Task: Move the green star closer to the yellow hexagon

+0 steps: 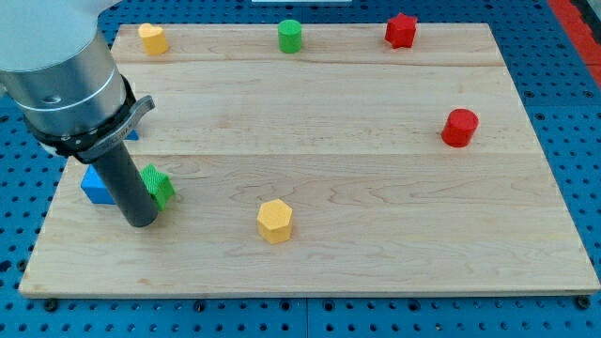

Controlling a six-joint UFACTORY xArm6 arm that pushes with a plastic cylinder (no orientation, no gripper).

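Positioned in the lower left of the frame, my tip [141, 222] rests on the wooden board [376, 244], touching or just beside the left edge of the green star [159, 184]; the rod covers part of that block, so exact contact cannot be confirmed. No jaws exist on this rod; it holds nothing. The green star shows a bright green top with ridged, notched sides, and sits in the lower left of the frame. A blue block [96, 186] lies just left of the rod, partly hidden, shape not determinable. The yellow hexagon [275, 220] stands in the lower centre of the frame, right of and slightly below the green star, well apart from it, with bare board between them. Along the upper edge of the frame: a yellow block [153, 38] at upper left, shape unclear; a green cylinder [290, 36] at upper centre; a red star [401, 30] at upper right. A red cylinder [460, 128] stands at the right, mid-height. The board rests on a blue perforated surface [563, 94].
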